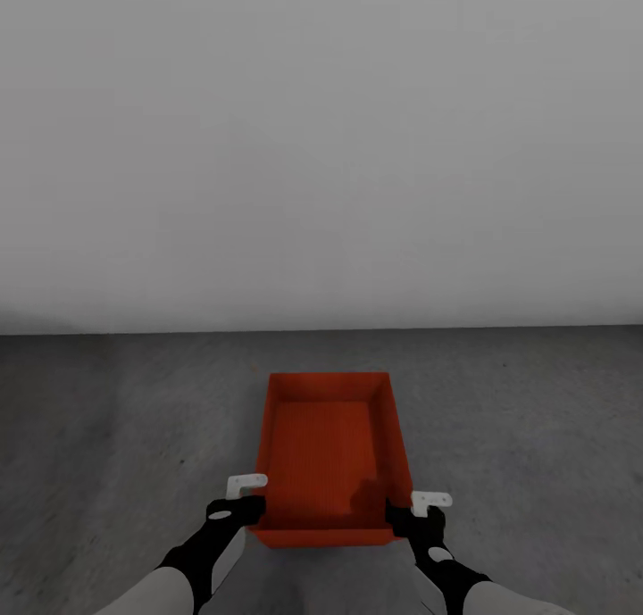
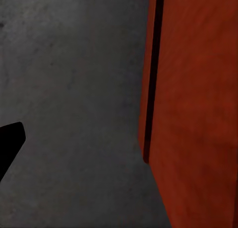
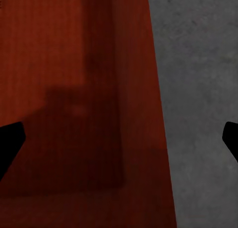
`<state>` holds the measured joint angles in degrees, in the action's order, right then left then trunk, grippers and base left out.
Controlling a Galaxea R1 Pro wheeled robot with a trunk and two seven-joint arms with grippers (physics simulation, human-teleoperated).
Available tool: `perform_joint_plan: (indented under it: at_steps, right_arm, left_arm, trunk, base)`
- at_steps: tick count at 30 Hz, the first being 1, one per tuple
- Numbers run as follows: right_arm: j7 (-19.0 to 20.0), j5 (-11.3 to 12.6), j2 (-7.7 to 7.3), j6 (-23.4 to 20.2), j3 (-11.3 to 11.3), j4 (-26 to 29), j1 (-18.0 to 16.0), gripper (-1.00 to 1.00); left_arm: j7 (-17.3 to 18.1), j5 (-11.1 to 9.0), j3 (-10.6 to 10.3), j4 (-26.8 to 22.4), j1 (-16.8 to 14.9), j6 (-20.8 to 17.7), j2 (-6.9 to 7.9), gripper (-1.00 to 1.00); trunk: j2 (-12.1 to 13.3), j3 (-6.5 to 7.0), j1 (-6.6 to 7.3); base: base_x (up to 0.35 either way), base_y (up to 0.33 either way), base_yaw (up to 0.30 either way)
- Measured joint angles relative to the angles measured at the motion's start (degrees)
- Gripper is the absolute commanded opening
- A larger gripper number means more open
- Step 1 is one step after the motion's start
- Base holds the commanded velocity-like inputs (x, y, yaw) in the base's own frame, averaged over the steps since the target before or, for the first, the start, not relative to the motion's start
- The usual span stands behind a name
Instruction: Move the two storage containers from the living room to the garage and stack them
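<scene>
While the head view looks forward and down, a plain pale grey wall [image 1: 321, 142] takes the whole upper half, meeting the floor [image 1: 107, 419] along a straight line across the picture. Floor is dark grey, rough, mottled concrete, so this reads as the garage.

One storage container [image 1: 329, 459] sits in the lower middle, orange-red, rectangular, open top up, long side running away from the robot toward the wall but well short of it. Thin walls, finely ribbed inside bottom, nothing inside. A dark shadow patch falls on the inside bottom near the right near corner. Whether it rests on the concrete or hangs just above it, cannot tell.

Both arms reach in from the bottom edge, white forearms, black wrists. Left tool [image 1: 237, 508] is at the container's near left corner, black body against the wall outside, a white bracket just above it. Right tool [image 1: 411, 515] is at the near right corner, same look.

Left wrist view: container outer side wall [image 2: 198, 109] close up with its rim lip, concrete beside it, one black fingertip [image 2: 10, 141] off the wall over the floor; the other finger is hidden, so open or closed cannot be told.

Right wrist view: one black fingertip [image 3: 10, 141] over the ribbed inside, the other over the concrete outside, the side wall [image 3: 144, 138] between them. Jaws stand apart, straddling the wall, not touching it.
</scene>
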<state>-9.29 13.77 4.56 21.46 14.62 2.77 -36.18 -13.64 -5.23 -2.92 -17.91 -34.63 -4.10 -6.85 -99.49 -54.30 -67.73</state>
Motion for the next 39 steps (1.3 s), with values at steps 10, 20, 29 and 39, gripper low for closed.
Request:
perform_joint_plan:
  at_steps: [10,20,29,39]
  right_arm:
    - [0.0,0.0,0.01,0.1,0.0,0.0,0.0,1.00]
    - [-0.1,0.6,0.22,0.1,0.0,0.0,0.0,1.00]
    - [-0.1,0.7,0.26,0.1,0.0,0.0,0.0,1.00]
    - [-0.1,0.7,0.16,0.1,-0.1,0.0,0.0,1.00]
  left_arm:
    - [0.0,0.0,0.0,0.0,0.0,0.0,-0.09,1.00]
    - [0.0,0.0,0.0,0.0,0.0,0.0,-0.04,1.00]
    - [0.0,-0.1,0.0,0.1,0.0,-0.1,-0.02,1.00]
    - [0.0,-0.1,0.0,0.1,0.0,0.0,-0.03,1.00]
  trunk:
    - [1.6,0.71,0.87]
    - [5.6,2.51,3.07]
    - [9.2,4.12,5.05]
    - [13.2,5.92,7.24]
  base:
    - [0.000,0.000,0.000]
    - [0.000,0.000,0.000]
    - [0.000,0.000,0.000]
    - [0.000,0.000,0.000]
